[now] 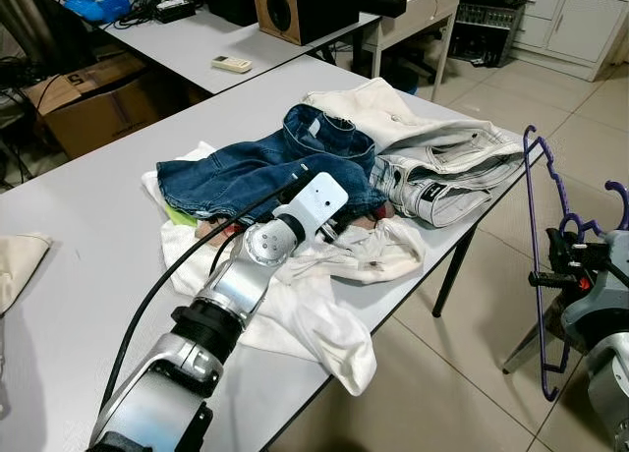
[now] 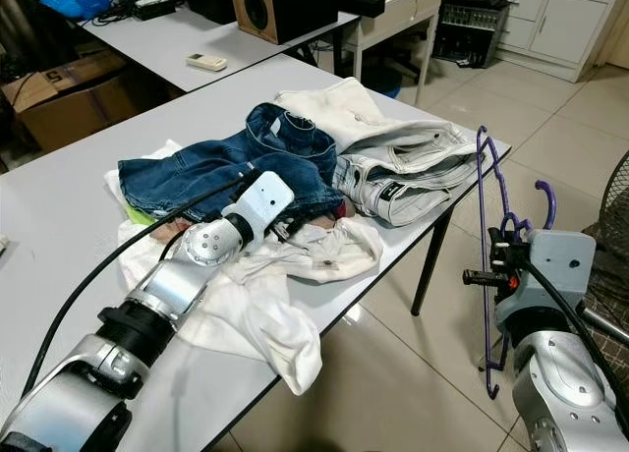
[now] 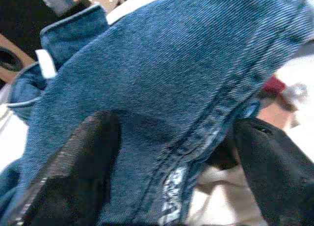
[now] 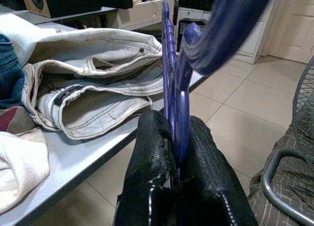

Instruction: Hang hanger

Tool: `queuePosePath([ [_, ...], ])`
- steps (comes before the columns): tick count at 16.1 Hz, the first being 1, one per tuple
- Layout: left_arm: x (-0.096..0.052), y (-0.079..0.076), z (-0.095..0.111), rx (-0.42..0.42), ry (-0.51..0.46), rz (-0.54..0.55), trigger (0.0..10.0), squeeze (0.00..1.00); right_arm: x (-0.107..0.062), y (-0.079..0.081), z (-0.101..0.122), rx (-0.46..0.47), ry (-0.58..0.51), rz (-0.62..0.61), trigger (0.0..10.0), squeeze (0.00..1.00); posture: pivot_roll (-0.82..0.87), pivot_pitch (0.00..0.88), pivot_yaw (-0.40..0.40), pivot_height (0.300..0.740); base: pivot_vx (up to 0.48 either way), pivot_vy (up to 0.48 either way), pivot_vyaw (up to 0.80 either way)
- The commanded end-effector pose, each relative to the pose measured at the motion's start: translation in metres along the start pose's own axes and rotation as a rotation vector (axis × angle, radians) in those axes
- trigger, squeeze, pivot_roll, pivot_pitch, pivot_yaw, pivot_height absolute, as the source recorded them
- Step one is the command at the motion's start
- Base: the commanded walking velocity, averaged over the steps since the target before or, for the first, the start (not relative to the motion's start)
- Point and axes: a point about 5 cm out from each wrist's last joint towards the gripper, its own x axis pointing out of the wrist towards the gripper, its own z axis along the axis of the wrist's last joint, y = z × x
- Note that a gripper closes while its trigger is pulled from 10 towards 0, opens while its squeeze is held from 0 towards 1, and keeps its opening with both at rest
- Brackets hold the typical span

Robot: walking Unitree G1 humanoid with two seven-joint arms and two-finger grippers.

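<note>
Purple hanger beyond table edge

my left arm is silver with black joint rings, a white wrist block and a black cable alongside. my right arm is grey-silver, black cable, black textured fingers.

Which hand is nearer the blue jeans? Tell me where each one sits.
Left. The left hand is at the blue jeans, its fingers straddling a denim fold. The right hand is off the table's edge, shut on the purple hanger.
</note>
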Motion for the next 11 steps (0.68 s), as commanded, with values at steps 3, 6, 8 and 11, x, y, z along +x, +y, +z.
queuePosePath([
  [3, 0.002, 0.012, 0.000, 0.041, -0.022, 0.077, 0.0, 0.00, -0.003, 0.004, 0.002, 0.003, -0.026, 0.007, 10.0, 0.00, -0.28, 0.024, 0.116, 0.740, 0.000, 0.000, 0.00],
  [6, 0.001, 0.017, 0.003, 0.001, -0.076, 0.123, 0.0, 0.00, -0.004, 0.006, 0.001, 0.006, -0.028, 0.005, 10.0, 0.00, -0.28, 0.019, 0.123, 0.740, 0.000, 0.000, 0.00],
  [8, 0.000, 0.020, 0.006, -0.038, -0.116, 0.141, 0.0, 0.00, -0.004, 0.007, 0.000, 0.008, -0.030, 0.004, 10.0, 0.00, -0.27, 0.017, 0.123, 0.740, 0.000, 0.000, 0.00],
  [11, 0.001, 0.016, 0.011, -0.038, -0.169, 0.112, 0.0, 0.00, -0.003, 0.010, 0.000, 0.008, -0.035, 0.012, 10.0, 0.00, -0.26, 0.017, 0.119, 0.740, 0.000, 0.000, 0.00],
])
